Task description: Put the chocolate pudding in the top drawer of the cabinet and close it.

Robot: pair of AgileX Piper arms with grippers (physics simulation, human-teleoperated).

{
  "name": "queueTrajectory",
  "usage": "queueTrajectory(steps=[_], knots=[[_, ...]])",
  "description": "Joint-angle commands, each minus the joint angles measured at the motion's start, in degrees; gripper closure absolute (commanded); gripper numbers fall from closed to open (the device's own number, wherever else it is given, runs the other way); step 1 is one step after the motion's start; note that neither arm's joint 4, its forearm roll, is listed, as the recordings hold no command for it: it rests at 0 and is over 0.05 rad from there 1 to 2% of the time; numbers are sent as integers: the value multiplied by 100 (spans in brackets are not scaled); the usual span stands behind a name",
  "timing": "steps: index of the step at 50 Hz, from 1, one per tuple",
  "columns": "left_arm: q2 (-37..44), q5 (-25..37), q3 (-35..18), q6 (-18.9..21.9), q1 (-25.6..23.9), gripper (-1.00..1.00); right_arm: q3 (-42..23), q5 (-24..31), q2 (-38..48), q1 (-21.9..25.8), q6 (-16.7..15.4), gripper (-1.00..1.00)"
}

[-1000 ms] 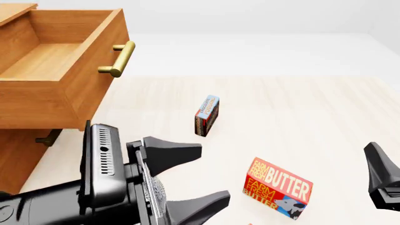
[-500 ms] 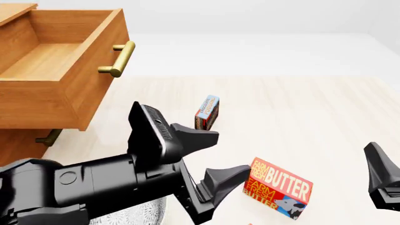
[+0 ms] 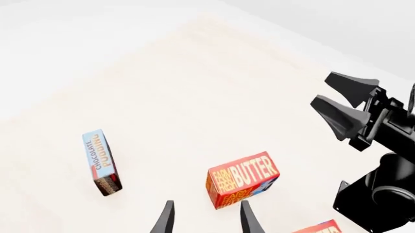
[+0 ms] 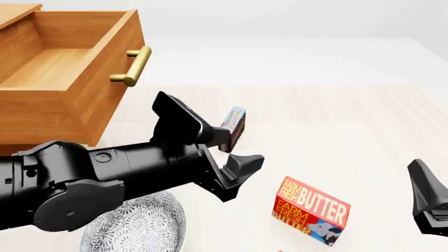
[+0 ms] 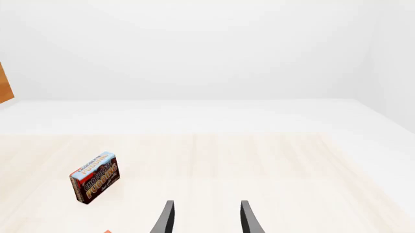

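A red-orange butter box point(image 4: 310, 210) lies on the pale wooden table point(image 4: 350, 126). A grey patterned plate point(image 4: 136, 231) sits near the table's front edge, well left of the box, partly hidden.

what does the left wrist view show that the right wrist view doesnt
Only the left wrist view shows a whole butter box, the corner of a second butter box at the picture's edge, and the right gripper with its jaws apart.

Only the right wrist view shows a sliver of the cabinet at the picture's edge and the far rim of the table.

Both show the chocolate pudding standing alone on the pale wooden tabletop, touched by nothing, plus each camera's own open fingertips.
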Motion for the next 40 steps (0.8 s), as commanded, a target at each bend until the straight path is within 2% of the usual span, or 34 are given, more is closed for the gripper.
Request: queueTrajectory(steps=[1,10,14,25,33,35,40], knots=[[126,312,-145,55,288,-100,0,0,1,0,-1,-100],[226,537,-252,198,525,-100,0,0,0,-1,-1,-100],[284,526,-256,277,722,-100,0,0,0,1,0,-100],[603,437,-325,362,873,-100,0,0,0,0,0,-100],[864,233,-334,255,971,-100,0,0,1,0,-1,-100],[954,120,-346,15,921,-100,0,0,1,1,0,-100],[1087,5,-363,14,995,-100,0,0,1,0,0,-100]])
